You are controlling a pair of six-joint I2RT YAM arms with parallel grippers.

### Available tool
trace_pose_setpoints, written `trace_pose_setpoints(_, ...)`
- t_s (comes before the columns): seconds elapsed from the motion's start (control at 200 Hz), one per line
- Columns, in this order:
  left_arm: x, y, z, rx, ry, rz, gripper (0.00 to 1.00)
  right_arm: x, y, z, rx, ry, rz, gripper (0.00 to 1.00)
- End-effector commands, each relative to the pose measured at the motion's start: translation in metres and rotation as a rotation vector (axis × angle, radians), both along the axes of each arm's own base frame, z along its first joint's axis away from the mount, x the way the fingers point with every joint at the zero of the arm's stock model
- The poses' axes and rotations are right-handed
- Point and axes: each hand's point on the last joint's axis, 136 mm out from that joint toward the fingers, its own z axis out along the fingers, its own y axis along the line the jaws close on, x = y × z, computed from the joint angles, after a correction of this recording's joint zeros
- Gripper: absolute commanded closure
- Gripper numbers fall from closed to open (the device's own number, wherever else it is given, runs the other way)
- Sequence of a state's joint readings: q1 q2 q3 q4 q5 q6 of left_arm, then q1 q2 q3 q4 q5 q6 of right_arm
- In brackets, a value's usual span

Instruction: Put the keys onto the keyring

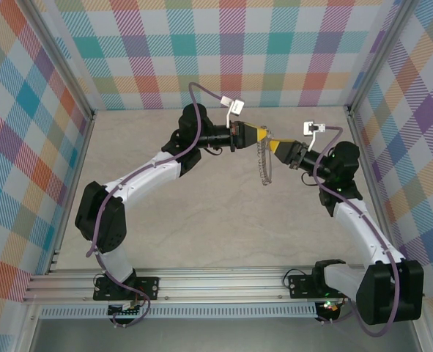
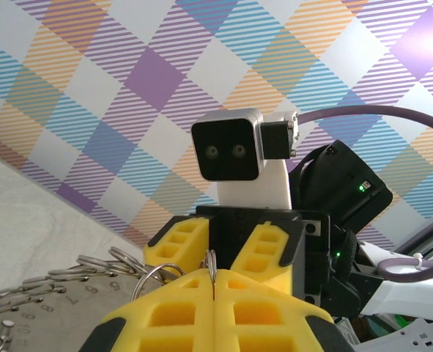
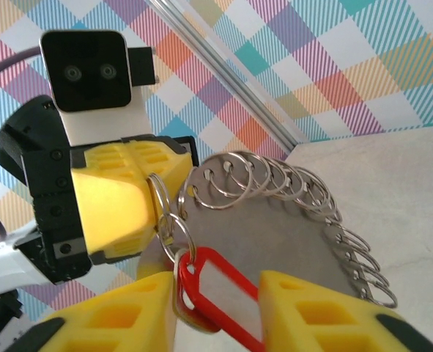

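The keyring (image 3: 275, 235) is a round grey metal plate with several silver split rings along its rim; it hangs edge-on (image 1: 262, 165) between the two arms. My left gripper (image 2: 215, 282) is shut on one split ring (image 2: 212, 262) at the plate's top, held above the table (image 1: 258, 135). From that ring hangs the red key (image 3: 231, 290), a red plastic head with a white label and a silver metal piece behind it. My right gripper (image 3: 217, 284) faces the left one (image 1: 275, 147), its yellow fingers (image 3: 128, 315) closing in on both sides of the red key.
The sandy table (image 1: 201, 220) lies below, with checked walls (image 1: 223, 51) on three sides and an aluminium rail (image 1: 201, 282) at the near edge. The left wrist's camera block (image 3: 91, 70) sits close in front of the right gripper.
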State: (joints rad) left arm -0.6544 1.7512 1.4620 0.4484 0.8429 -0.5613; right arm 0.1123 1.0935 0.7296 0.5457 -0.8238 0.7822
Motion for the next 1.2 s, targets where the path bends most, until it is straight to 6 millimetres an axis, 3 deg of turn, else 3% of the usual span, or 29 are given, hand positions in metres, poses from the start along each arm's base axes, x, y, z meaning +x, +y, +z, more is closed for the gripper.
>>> trace_pose_setpoints(0.0, -0.008, -0.002, 0.027, -0.063, -0.068, -0.005, 1.0, -0.006, 0.004, 0.001, -0.003, -0.03, 0.025, 0.75)
trace_pose_setpoints(0.335, -0.004, 0.002, 0.028, -0.067, -0.065, 0.044, 1.0, -0.016, 0.015, -0.001, -0.015, -0.026, 0.068, 1.0)
trace_pose_setpoints(0.76, 0.001, 0.005, 0.025, -0.07, -0.058, 0.089, 1.0, -0.021, 0.037, 0.001, -0.05, -0.026, 0.109, 1.0)
trace_pose_setpoints(0.99, 0.004, 0.008, 0.022, -0.079, -0.045, 0.12, 1.0, -0.016, 0.034, -0.006, -0.076, 0.0, 0.074, 1.0)
trace_pose_setpoints(1.04, 0.006, 0.01, 0.022, -0.083, -0.042, 0.132, 1.0, -0.017, 0.032, -0.006, -0.086, 0.003, 0.063, 0.92)
trace_pose_setpoints(1.09, 0.006, 0.01, 0.022, -0.089, -0.041, 0.136, 1.0, -0.018, 0.03, -0.005, -0.095, 0.006, 0.053, 0.7)
trace_pose_setpoints(1.2, 0.005, 0.011, 0.023, -0.103, -0.039, 0.133, 1.0, -0.023, 0.025, -0.003, -0.119, 0.011, 0.03, 0.39)
